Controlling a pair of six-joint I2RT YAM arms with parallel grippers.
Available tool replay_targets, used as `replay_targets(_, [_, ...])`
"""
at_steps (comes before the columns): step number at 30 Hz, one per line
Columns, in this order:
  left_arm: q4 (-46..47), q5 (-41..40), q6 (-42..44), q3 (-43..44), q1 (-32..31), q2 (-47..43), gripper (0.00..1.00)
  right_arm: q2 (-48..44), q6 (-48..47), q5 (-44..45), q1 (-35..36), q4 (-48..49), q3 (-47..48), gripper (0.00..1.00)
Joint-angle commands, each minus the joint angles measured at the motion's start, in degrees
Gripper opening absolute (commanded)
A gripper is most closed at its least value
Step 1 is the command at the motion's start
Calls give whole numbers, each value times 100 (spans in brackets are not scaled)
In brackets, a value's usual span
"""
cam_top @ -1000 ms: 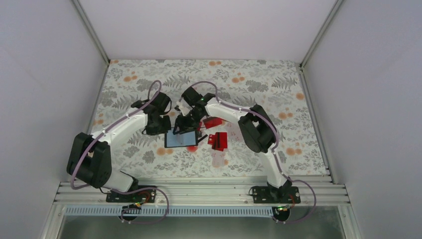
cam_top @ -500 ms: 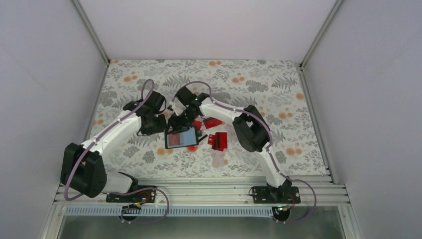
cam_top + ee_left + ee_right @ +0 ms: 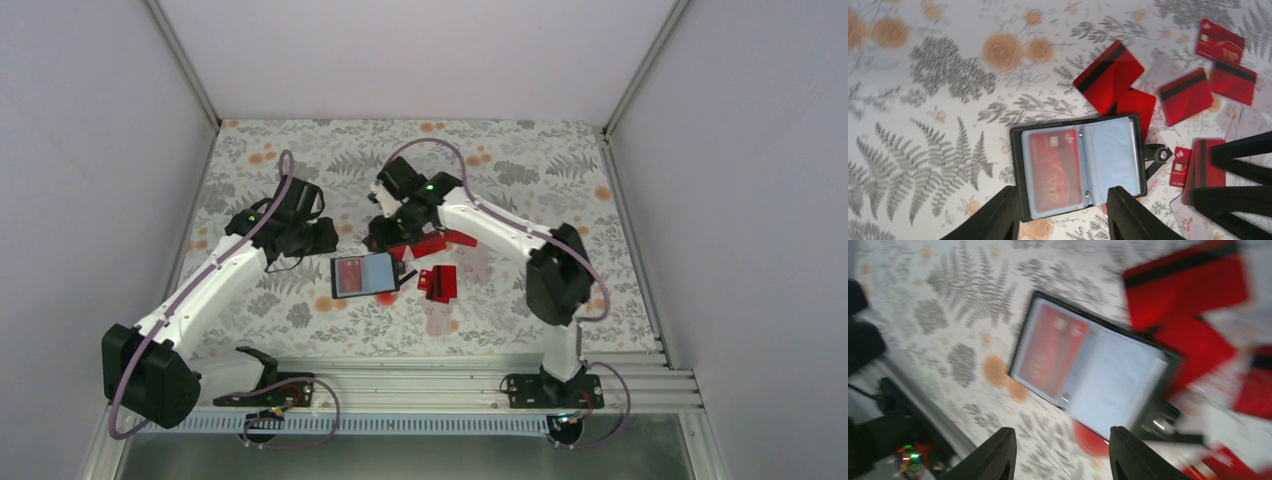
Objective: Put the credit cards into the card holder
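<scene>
1. Top external view: the small black rectangular card holder [image 3: 365, 275], with clear grey-blue pockets, lies open and flat on the flower-and-fern printed tablecloth [image 3: 520, 170]. One card shows in its left pocket. The other flat red rectangular credit cards [image 3: 440, 283] lie loose to the right of the holder and just beyond its far right corner. I judge one card in and several left to go. The left gripper [image 3: 318, 238] hangs beyond the holder's far left corner and the right gripper [image 3: 385, 235] beyond its far right corner. Their jaws are too small to read here.
2. Left wrist view: the left gripper [image 3: 1062, 192] stands part open above the holder [image 3: 1108, 150], with nothing in its grasp. The right pocket looks empty. One loose card [image 3: 1108, 75] lies partly under the holder's far right corner. A pile at the holder's right is partly covered by black bars [image 3: 1243, 170], so the count is uncertain.
3. Right wrist view: the right gripper [image 3: 1059, 432] is likewise parted and empty above the holder [image 3: 1098, 385]. The picture is blurred, and the cards [image 3: 1188, 285] right of the holder are smears cut off by the edge.
</scene>
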Motion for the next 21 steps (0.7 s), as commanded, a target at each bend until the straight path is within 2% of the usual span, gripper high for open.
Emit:
replay_targets(1, [414, 356, 612, 213, -115, -19, 47, -903, 238, 1689, -164, -614, -807, 52])
replay_targets(5, [510, 351, 734, 393, -310, 189, 54, -1355, 685, 2296, -231, -900, -1454, 65])
replay_targets(7, [560, 349, 730, 462, -399, 337, 56, -1491, 934, 2457, -242, -989, -1730, 79])
replay_targets(12, [793, 360, 676, 475, -542, 583, 62, -1526, 1403, 2434, -242, -986, -2315, 94])
replay_targets(16, [820, 411, 816, 581, -559, 685, 62, -1348, 1710, 2411, -242, -950, -2514, 98])
replay_targets(21, [611, 567, 1045, 787, -556, 789, 62, -1081, 1996, 2144, -251, -778, -2535, 97])
